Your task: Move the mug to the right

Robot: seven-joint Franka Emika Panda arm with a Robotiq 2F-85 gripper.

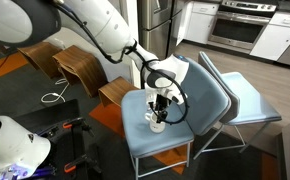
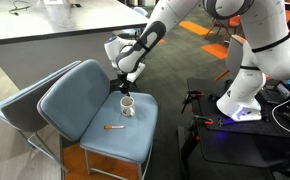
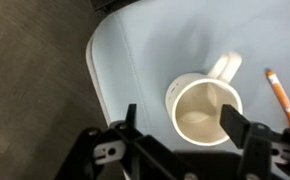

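Above the blue chair seat [image 3: 135,50], my jaws hang spread over the mug [image 3: 200,110], one covering part of its rim.

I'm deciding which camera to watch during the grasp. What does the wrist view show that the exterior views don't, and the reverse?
Only the wrist view: a look straight down into the mug, with its handle clear and the open jaws above it.
Only the exterior views: the whole arm, a second chair alongside, and the surrounding room.
Shared: the mug, the gripper, the blue chair seat and, in an exterior view, the orange marker near the mug.
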